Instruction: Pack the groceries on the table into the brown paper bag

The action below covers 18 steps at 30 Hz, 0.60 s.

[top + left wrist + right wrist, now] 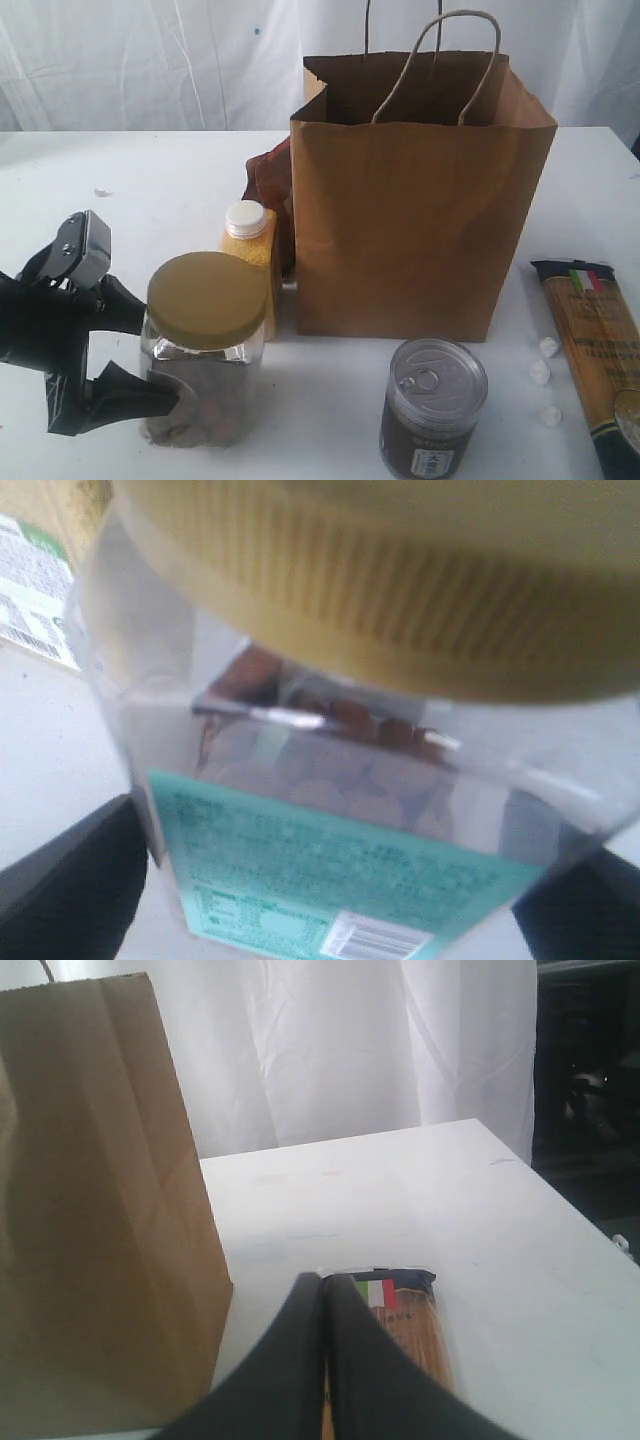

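Note:
The clear yellow-lidded jar (pixel 205 370) stands on the white table (pixel 150 190) at the front left. My left gripper (pixel 155 355) has its jaws set wide, with one black finger pressed on each side of the jar. The left wrist view shows the jar (pixel 330 780) filling the space between the fingers of the left gripper (pixel 330 900). The brown paper bag (pixel 415 220) stands open and upright in the middle. My right gripper (pixel 324 1282) is shut and empty, held level short of the spaghetti packet (pixel 410 1330) beside the bag (pixel 90 1210).
A white-capped bottle of yellow grain (pixel 248 245) stands between the jar and the bag, with a brown pouch (pixel 270 175) behind it. A pull-tab can (pixel 432 405) stands in front of the bag. The spaghetti packet (pixel 595 350) lies at the right edge beside three small white bits (pixel 545 347).

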### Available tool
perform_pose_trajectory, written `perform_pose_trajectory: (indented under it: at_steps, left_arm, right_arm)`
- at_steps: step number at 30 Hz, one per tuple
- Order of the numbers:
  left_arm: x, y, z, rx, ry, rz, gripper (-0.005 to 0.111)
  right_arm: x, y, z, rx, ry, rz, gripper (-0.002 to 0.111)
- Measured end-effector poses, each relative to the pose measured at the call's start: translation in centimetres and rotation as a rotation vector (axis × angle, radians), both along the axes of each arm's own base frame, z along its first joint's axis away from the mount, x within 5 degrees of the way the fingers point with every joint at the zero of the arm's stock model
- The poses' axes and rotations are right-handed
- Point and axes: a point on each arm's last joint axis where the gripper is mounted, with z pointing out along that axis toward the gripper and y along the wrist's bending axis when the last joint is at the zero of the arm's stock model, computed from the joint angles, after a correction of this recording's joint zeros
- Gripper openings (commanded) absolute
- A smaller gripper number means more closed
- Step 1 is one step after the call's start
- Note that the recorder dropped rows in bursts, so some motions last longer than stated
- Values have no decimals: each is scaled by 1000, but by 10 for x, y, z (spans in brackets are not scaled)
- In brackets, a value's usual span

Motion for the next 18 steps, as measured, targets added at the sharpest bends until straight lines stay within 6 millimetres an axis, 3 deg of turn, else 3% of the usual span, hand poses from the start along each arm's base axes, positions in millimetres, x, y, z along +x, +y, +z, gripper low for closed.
perform_pose_trajectory:
  at_steps: [10,18]
  left_arm:
    - [-15,-4,30,-79,-78,-78,0]
    - [-21,-4,34,-85,-80,-124,0]
  right_arm:
    - [0,0,0,0,0,0,0]
    - [0,0,0,0,0,0,0]
